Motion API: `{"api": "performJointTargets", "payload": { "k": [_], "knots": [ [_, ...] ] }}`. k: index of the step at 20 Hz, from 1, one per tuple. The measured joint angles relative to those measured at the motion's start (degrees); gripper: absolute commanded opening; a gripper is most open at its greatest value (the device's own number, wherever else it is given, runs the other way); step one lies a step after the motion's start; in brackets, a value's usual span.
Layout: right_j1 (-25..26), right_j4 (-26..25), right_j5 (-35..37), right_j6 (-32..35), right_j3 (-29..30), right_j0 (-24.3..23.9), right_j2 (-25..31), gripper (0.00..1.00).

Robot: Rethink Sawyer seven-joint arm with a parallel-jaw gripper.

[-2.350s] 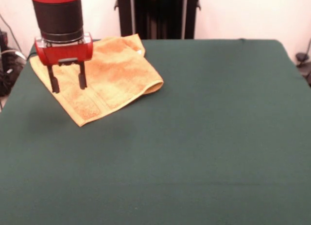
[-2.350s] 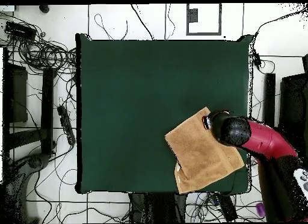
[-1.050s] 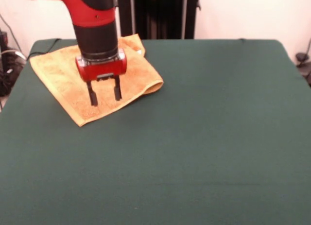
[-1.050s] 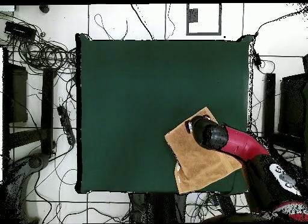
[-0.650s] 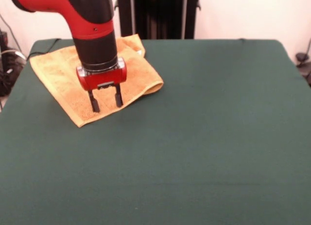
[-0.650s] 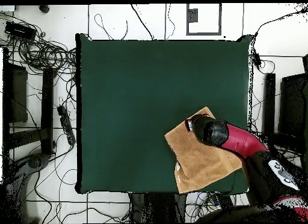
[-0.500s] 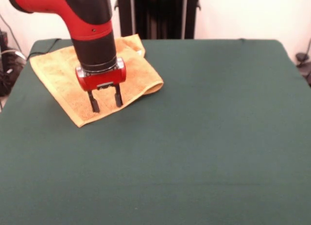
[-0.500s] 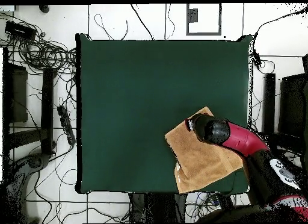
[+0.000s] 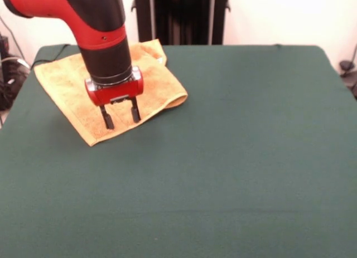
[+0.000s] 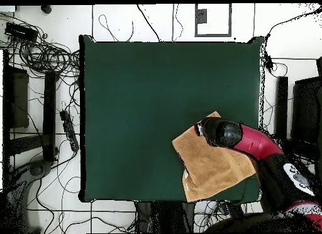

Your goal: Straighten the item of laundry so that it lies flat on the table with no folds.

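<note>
The orange-tan towel [image 9: 67, 82] lies at the far left of the green table [image 9: 234, 157] in the front view, doubled over along its right side, with a fold at the right corner. In the overhead view the towel [image 10: 204, 168] sits near the table's [image 10: 151, 99] lower right corner. My gripper [image 9: 119, 116] is open, fingers pointing down, just above the towel's near edge band. It holds nothing. In the overhead view the arm covers the gripper [image 10: 207, 129] over the towel's upper corner.
A black stand [image 9: 178, 15] stands behind the table's far edge. Cables [image 10: 44, 52] lie on the floor around the table in the overhead view.
My gripper has moved from the towel's left corner toward the towel's near edge and has come lower. The towel has not moved.
</note>
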Motion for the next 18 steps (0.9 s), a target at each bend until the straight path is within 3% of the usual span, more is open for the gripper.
{"api": "performJointTargets", "payload": {
  "k": [7, 8, 18],
  "knots": [
    [0.38, -0.13, 1.82, 0.0, -1.23, -0.46, 0.65, 1.0],
    [0.45, -0.19, 1.91, 0.0, -1.44, -0.63, 0.81, 0.0],
    [0.93, -0.68, 1.68, 0.0, -2.38, -1.62, 1.44, 0.0]
  ]
}}
